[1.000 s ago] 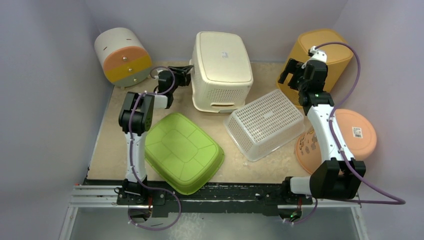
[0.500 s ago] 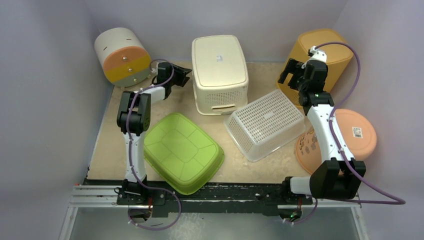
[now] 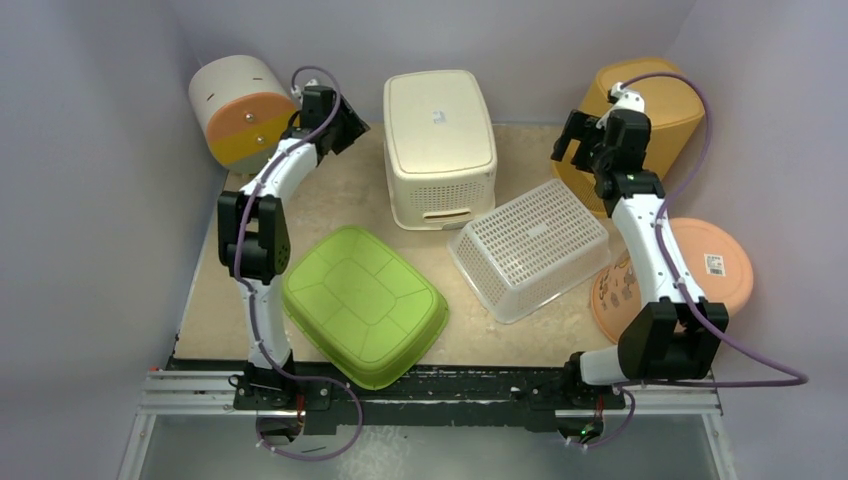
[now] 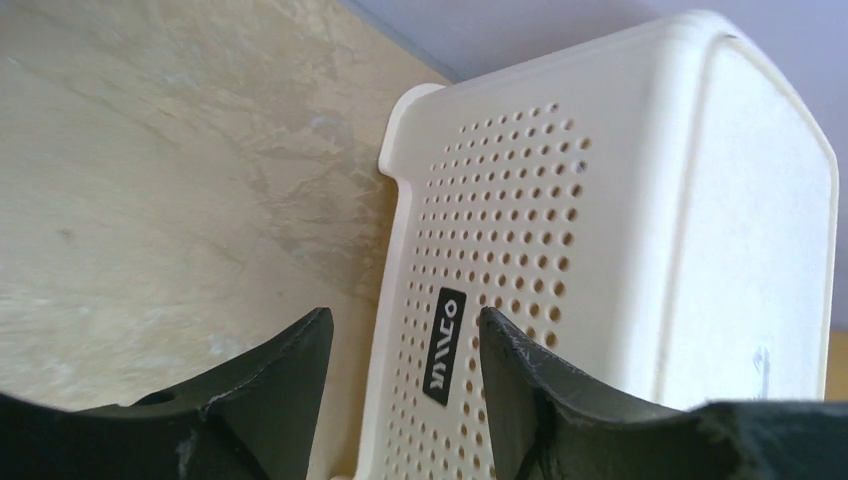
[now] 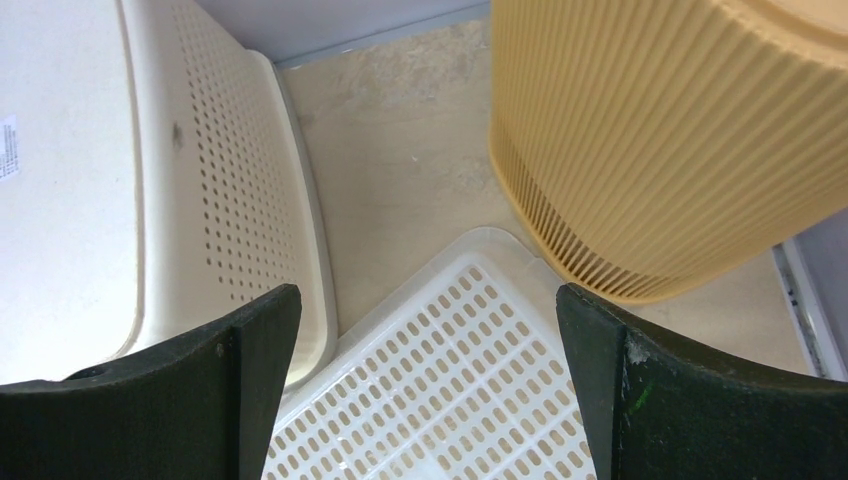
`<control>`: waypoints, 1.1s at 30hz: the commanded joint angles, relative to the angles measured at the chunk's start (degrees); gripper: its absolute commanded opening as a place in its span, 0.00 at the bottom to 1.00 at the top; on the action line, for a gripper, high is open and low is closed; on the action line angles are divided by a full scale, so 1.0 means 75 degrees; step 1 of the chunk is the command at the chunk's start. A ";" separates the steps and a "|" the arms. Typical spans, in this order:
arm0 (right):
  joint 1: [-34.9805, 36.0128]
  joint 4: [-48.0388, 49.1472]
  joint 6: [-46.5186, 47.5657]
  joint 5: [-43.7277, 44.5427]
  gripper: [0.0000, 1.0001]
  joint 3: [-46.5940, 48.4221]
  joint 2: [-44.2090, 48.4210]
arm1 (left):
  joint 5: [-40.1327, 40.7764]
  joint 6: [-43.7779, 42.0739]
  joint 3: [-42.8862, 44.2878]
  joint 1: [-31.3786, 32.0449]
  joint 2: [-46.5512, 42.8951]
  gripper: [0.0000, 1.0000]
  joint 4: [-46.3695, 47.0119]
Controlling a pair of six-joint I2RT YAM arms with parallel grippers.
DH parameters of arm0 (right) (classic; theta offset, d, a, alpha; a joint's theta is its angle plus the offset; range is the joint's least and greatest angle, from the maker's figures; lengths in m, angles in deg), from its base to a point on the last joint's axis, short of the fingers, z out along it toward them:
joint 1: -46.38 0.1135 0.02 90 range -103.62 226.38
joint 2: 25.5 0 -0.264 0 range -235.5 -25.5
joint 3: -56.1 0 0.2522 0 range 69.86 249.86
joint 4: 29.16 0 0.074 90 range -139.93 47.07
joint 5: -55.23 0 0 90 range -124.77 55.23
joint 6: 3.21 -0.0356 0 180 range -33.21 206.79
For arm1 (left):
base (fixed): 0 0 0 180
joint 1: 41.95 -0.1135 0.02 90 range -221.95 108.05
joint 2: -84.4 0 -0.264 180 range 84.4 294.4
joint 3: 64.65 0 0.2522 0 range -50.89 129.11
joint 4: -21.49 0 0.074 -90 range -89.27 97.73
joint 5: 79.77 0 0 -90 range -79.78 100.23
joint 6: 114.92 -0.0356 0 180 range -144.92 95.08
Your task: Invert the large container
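Sandy tabletop (image 3: 340, 200), pretty crowded. From above, the cream container (image 3: 438, 120) sits upper middle with its flat base up, so I'd call it flipped already. The left gripper (image 3: 347, 127) hangs just beside its left wall, and the right gripper (image 3: 575, 140) is near the yellow bin (image 3: 655, 100).

Left wrist: fingers (image 4: 285, 385) are apart and holding nothing. I'd back out down-frame over bare table without nudging the rim.

Right wrist: fingers (image 5: 250, 370) are wide apart above the mesh basket (image 5: 450, 400). Tight gap there.
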 commanded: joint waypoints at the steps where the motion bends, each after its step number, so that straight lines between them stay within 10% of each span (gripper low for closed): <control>1: 0.0714 -0.0144 0.0269 0.0021 1.00 0.0685 -0.0004 | 0.0595 -0.1681 0.0452 0.0096 -0.1267 0.54 -0.0956; 18: 0.2925 -0.1014 -0.0077 -0.0644 1.00 0.1473 -0.0203 | 0.0811 -0.3635 -0.2582 0.1548 -0.5229 0.61 -0.0893; 33: 0.3334 -0.1292 -0.1193 0.1731 1.00 0.0420 0.0688 | 0.0825 -0.3761 -0.3557 0.1570 -0.6374 0.64 -0.1812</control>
